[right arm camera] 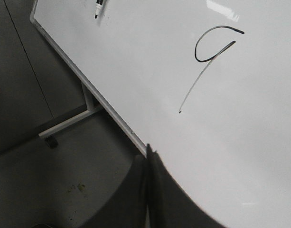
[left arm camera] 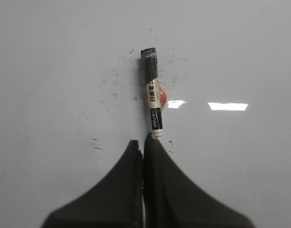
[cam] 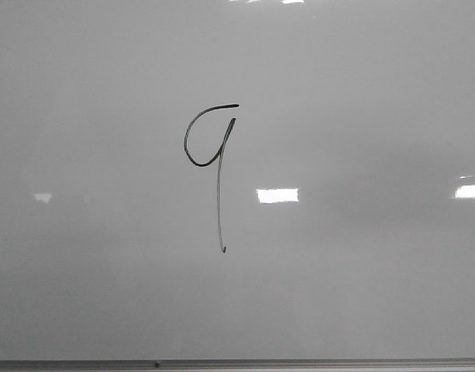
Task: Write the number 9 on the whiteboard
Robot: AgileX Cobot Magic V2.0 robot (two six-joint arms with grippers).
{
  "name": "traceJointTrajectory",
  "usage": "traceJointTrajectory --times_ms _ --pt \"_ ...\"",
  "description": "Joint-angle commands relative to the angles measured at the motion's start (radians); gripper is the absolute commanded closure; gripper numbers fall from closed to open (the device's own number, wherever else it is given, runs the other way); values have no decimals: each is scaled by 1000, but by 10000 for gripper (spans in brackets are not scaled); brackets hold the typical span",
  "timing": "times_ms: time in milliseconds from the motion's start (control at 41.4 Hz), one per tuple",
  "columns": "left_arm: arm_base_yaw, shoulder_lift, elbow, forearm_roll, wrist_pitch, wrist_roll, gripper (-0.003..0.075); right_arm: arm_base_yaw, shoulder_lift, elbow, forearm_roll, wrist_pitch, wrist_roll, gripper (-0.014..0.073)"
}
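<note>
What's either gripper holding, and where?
Nothing, apparently: left gripper and right gripper are shut empty; the marker lies just beyond the left tips.

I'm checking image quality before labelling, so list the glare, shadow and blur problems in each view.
Front view: bright rectangular reflections sit on the whiteboard, one just beside the number 9, not covering it. Left wrist view: two glare patches near the marker; the closed left gripper is dark and soft. Right wrist view: the right gripper is a blurred silhouette; the floor is dim.

Marker (right arm camera: 99, 6) cut off by the frame edge, whiteboard (cam: 376, 294) edges likewise.
</note>
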Motion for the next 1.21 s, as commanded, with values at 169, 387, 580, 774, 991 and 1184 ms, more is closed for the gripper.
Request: traceJointTrajectory --times_ms 169,387,580,774,991,1184 --pt "0 -21 2 -6 -85 -7 739 -8 -2 -25 46 -24 -3 664" --pt "0 -21 2 -6 -85 -7 739 -8 -2 -25 46 -24 -3 664" --pt "0 -21 2 -6 -85 -7 739 -8 -2 -25 46 -24 -3 664" --pt "0 -21 2 -6 -85 -7 739 -8 -2 -25 46 -24 -3 664" --pt "0 -21 2 -6 -85 -7 739 -8 -2 -25 46 -47 -3 664" --pt "0 -21 2 -6 -85 -7 739 -8 -34 10 36 -264 29 664"
